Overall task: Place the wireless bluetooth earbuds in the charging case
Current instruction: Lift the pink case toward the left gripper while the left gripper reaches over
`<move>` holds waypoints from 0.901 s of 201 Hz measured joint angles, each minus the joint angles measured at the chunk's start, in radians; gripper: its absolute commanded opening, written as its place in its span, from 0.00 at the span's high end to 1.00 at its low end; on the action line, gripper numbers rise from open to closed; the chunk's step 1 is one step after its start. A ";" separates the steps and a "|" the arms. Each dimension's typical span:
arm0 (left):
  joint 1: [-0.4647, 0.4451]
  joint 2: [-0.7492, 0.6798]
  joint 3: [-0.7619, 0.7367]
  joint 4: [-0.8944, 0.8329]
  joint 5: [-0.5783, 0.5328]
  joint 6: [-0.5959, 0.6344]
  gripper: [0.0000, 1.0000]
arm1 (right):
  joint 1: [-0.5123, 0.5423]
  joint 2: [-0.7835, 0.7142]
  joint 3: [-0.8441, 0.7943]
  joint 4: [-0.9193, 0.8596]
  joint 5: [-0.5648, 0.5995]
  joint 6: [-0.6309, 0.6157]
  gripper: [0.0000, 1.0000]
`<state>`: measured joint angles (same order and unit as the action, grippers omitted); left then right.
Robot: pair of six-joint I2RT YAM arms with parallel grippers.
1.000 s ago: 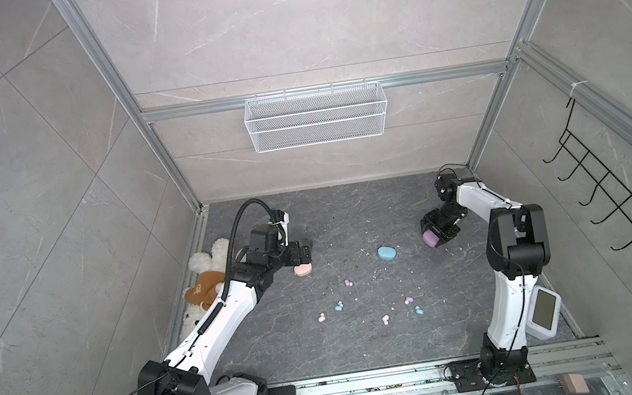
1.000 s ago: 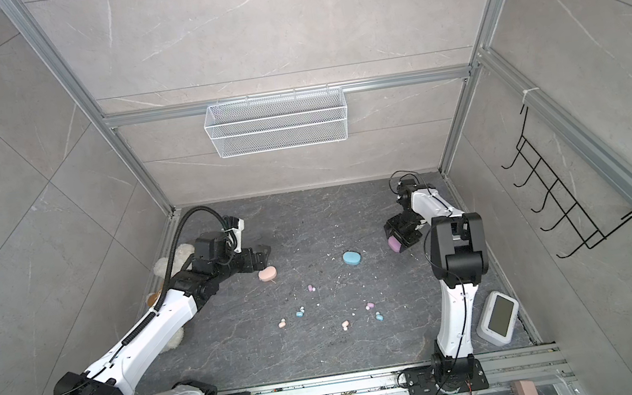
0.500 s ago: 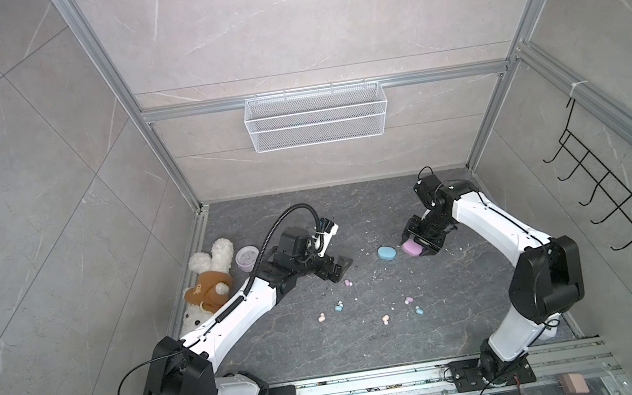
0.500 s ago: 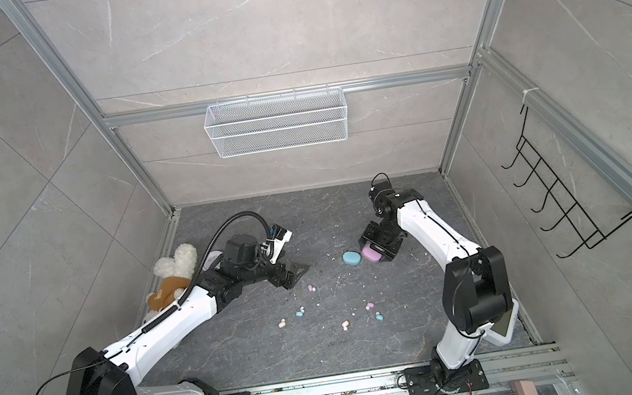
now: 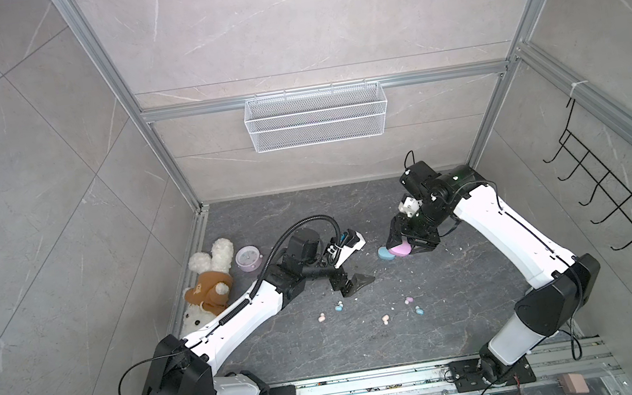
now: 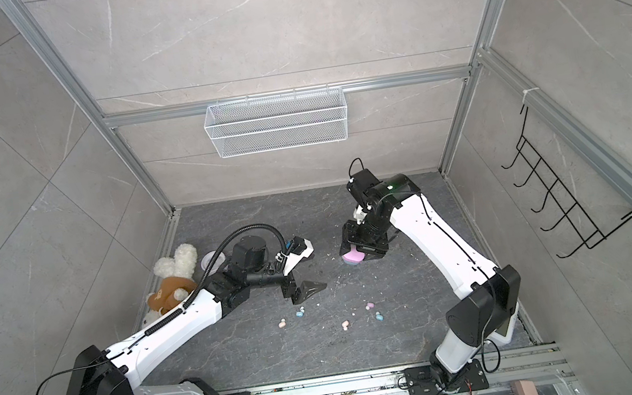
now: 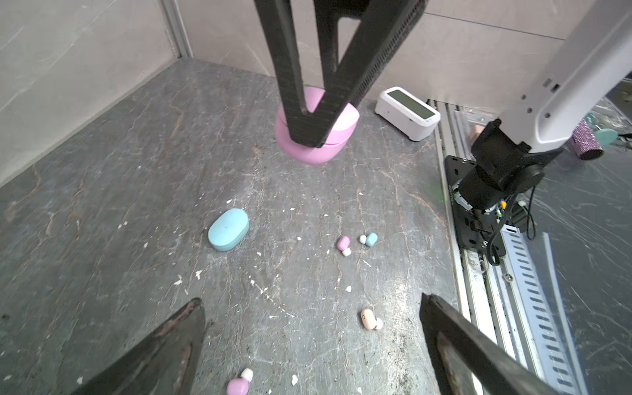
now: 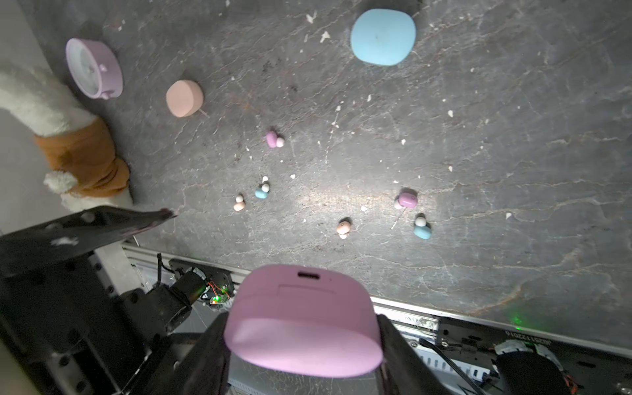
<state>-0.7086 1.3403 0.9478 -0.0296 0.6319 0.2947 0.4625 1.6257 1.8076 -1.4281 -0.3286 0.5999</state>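
My right gripper (image 8: 302, 342) is shut on a closed lilac charging case (image 8: 304, 321), held well above the floor, over a blue charging case (image 5: 385, 254) (image 7: 228, 229). In the left wrist view that lilac case (image 7: 314, 136) hangs between the right fingers (image 7: 301, 113). A peach charging case (image 8: 184, 98) lies near the left wall. Several earbuds are scattered on the dark floor: lilac (image 8: 272, 139), blue (image 8: 261, 193), peach (image 8: 239, 204), lilac (image 8: 407, 200), peach (image 8: 343, 228), blue (image 8: 422, 231). My left gripper (image 5: 354, 284) (image 7: 311, 304) hangs open and empty above the left group of buds.
A plush toy (image 5: 209, 285) and a round lilac clock (image 5: 248, 258) sit by the left wall. A white digital clock (image 7: 407, 113) stands at the right front. A wire basket (image 5: 315, 116) hangs on the back wall, a black hook rack (image 5: 621, 201) on the right wall.
My right arm has swung in from the right with the lilac case to above the blue case. My left gripper has left the peach case and moved toward the middle, over the buds.
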 measured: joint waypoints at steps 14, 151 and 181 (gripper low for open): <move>-0.003 0.000 0.000 0.018 0.029 0.014 0.00 | 0.031 0.000 0.050 -0.029 -0.002 -0.024 0.47; -0.044 -0.073 -0.052 0.234 0.131 0.012 0.00 | 0.229 -0.002 0.159 -0.060 -0.042 -0.044 0.48; -0.064 -0.101 -0.075 0.246 0.129 0.011 0.06 | 0.244 0.000 0.167 -0.059 -0.043 -0.031 0.49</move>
<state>-0.7731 1.2388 0.8726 0.2169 0.7612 0.3061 0.7067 1.6253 1.9751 -1.4872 -0.3714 0.5686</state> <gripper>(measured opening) 0.971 0.613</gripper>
